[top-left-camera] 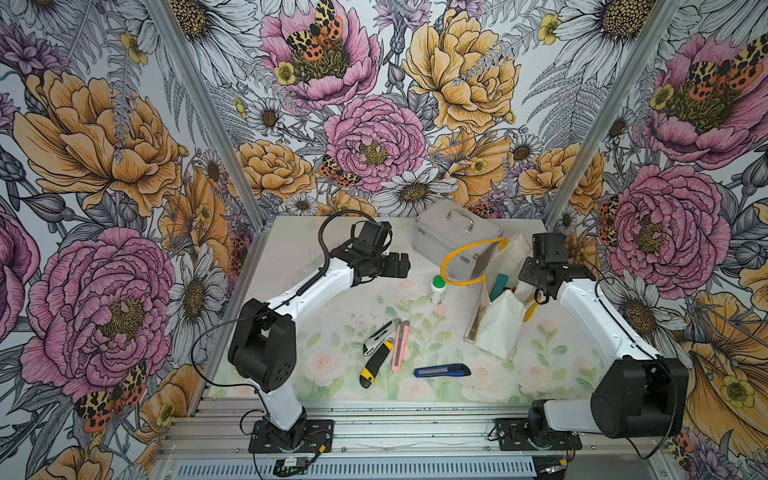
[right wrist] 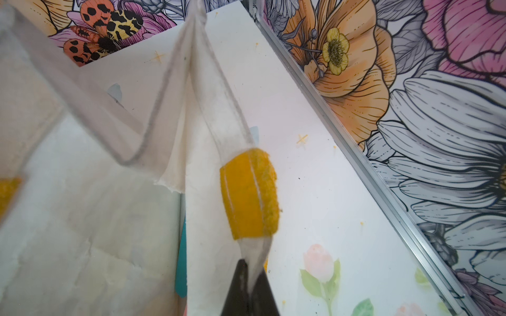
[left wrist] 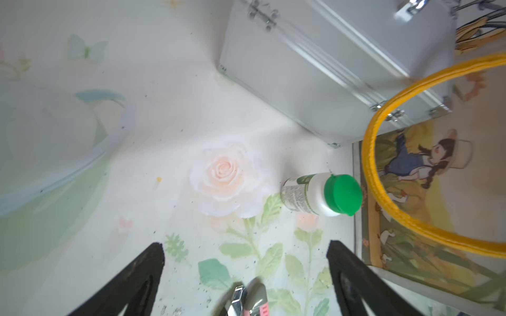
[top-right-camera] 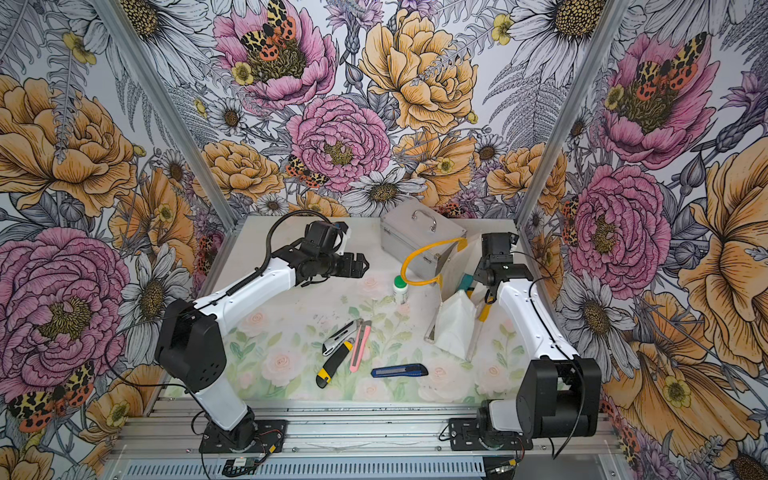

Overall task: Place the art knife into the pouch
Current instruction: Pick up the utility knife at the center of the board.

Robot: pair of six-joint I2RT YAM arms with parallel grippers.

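The right gripper (right wrist: 249, 269) pinches the pouch (top-left-camera: 498, 328) edge, holding it open. The left gripper (top-left-camera: 402, 266), spread and empty, hovers near the knives (top-left-camera: 400, 345), which lie beside the pouch. Pick pending; likely next: descend, grasp one.

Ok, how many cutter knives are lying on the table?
4, mid-table: silver knife, black-and-yellow knife and pink knife clustered, blue knife apart. A teal item inside the pouch could be another.
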